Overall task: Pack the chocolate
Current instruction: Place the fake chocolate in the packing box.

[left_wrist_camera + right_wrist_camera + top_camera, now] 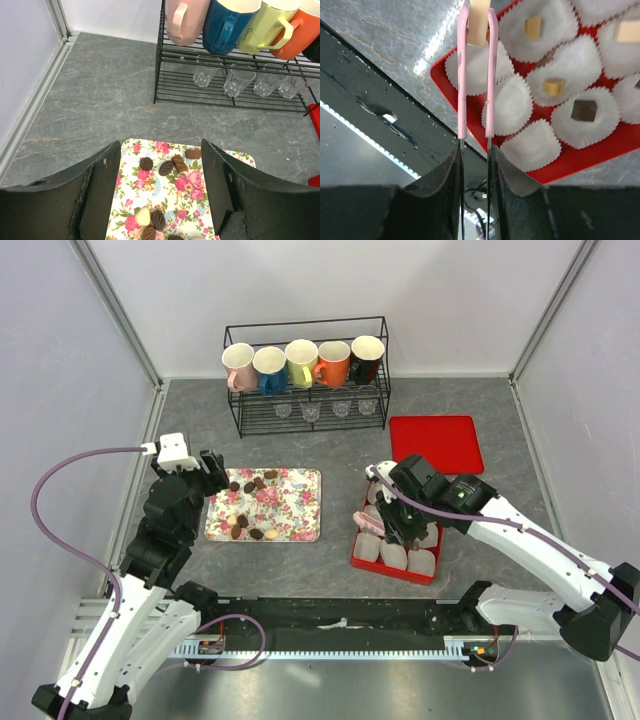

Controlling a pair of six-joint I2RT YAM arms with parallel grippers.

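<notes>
Far left: left gripper [212, 475] with jaws spread wide, gripping nothing and touching nothing. Hangs by the far left corner of a floral tray [300, 495]. In the wrist view, black fingers [100, 200] on either side, with the tray in the gap between them. On the tray: loose chocolates [250, 483], mostly dark brown and a few cream, in one cluster near the far edge and another near the front edge.

Middle, at the back: black wire rack [160, 65] against the wall. On its top shelf, a row of mugs [300, 362] in pink, blue, yellow, orange and dark red. Below them, small clear glasses [205, 77].

Right of centre: right gripper [400, 525] closed on pink tongs [462, 75], pressing the two arms close together. Pinched between the tong tips: one tan chocolate [480, 22], over a corner of a red box [580, 161]. Cannot tell whether it touches anything below. Inside the box: white crinkled paper cups [515, 105], several with a square piece inside, tan or dark.

Behind the box, apart from it: a flat red lid [435, 443].

Under everything: grey marbled tabletop [340, 450]. Around it: pale walls [330, 290] on three sides and a black bar [340, 625] along the near edge.
</notes>
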